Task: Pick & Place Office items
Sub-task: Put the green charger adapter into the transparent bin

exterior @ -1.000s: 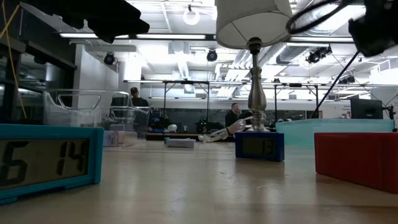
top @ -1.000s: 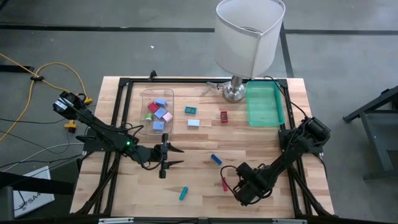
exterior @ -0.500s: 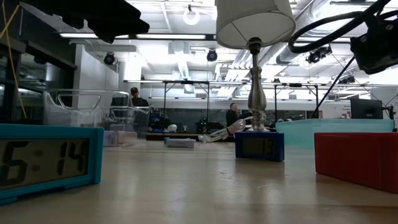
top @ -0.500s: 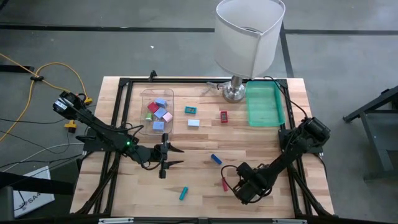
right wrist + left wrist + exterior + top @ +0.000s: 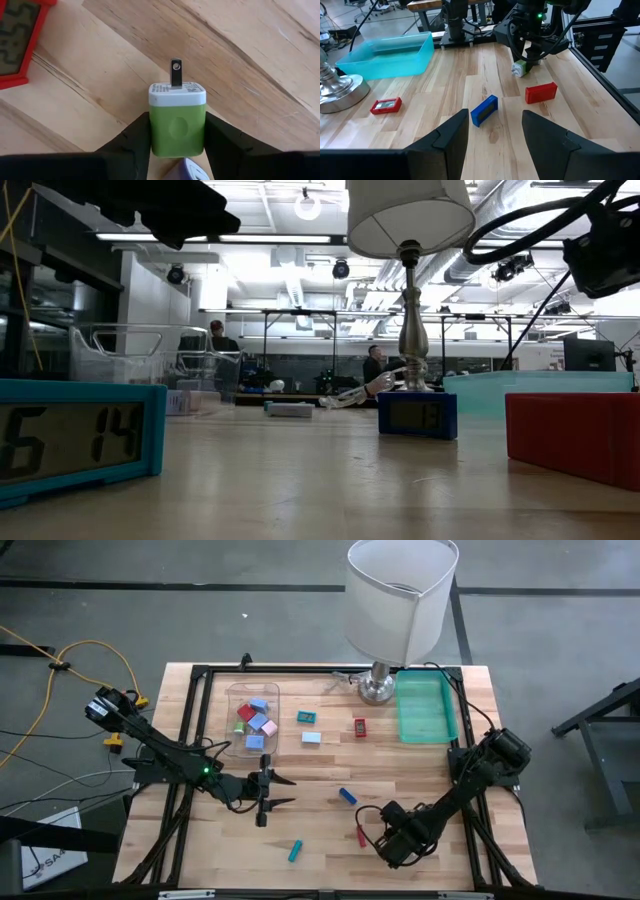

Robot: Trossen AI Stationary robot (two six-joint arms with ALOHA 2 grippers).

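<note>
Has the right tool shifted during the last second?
Yes, slightly. In the low view the right arm's dark body sits lower than a second ago, measured against the lamp shade. From above, the right tool looks nearly unchanged beside the red piece.

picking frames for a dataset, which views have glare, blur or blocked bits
Low view: ceiling lights glare, the teal clock looms soft and cropped. Right wrist view: sharp green charger fills the frame between the fingers. High view: evenly lit, lamp shade hides some table.

My wooden table [image 5: 320,830] carries a clear bin [image 5: 252,690] far left, a teal tray [image 5: 425,710] and lamp base [image 5: 376,688] far right, three small pieces [image 5: 309,717] mid-table, and blue [image 5: 347,796], teal [image 5: 295,851] and red [image 5: 359,835] pieces nearer.
</note>
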